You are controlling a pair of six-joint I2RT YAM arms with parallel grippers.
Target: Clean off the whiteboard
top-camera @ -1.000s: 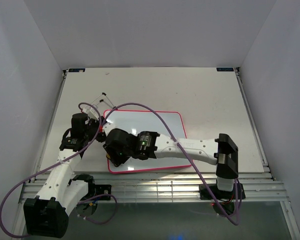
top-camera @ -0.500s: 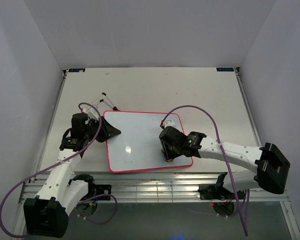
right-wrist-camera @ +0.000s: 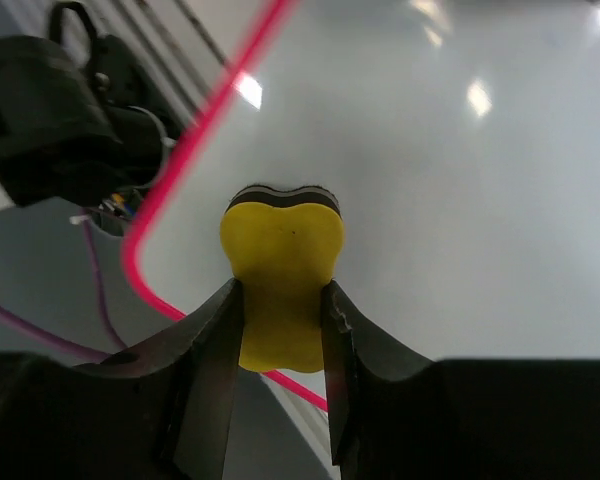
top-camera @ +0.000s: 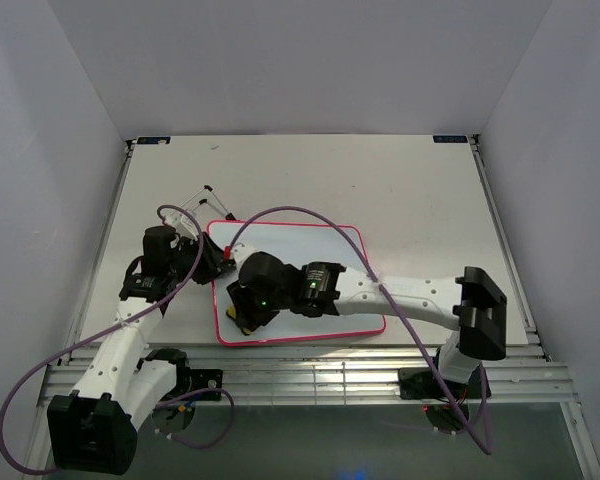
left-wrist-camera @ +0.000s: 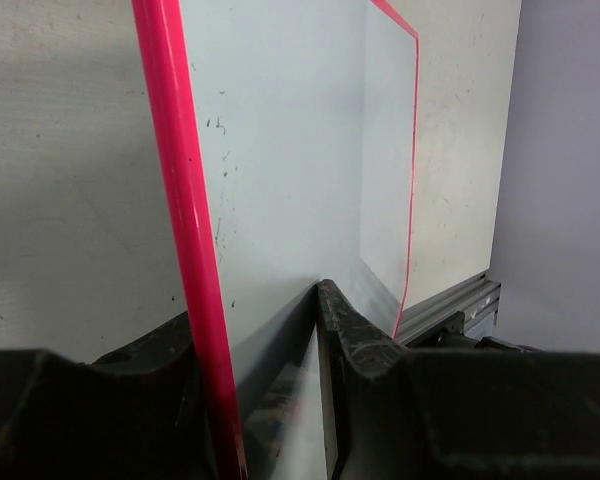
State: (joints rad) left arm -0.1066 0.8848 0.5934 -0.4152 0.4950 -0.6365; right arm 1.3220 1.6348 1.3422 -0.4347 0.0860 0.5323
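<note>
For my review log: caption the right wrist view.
Right gripper pinches a yellow eraser near the whiteboard's pink-framed corner.

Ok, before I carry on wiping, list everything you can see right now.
whiteboard: 1, white with pink-red frame, held up off the table, left of centre; only tiny specks visible on it
eraser: 1, yellow, on the board near its near-left corner
stand legs: count unclear, thin silver with black tips, at the board's far-left corner
table: 1, off-white, under everything
cables: 2, purple, one looping along each arm
left pincer: 1, black, clamped on the board's left edge
right pincer: 1, black, gripping the eraser
</note>
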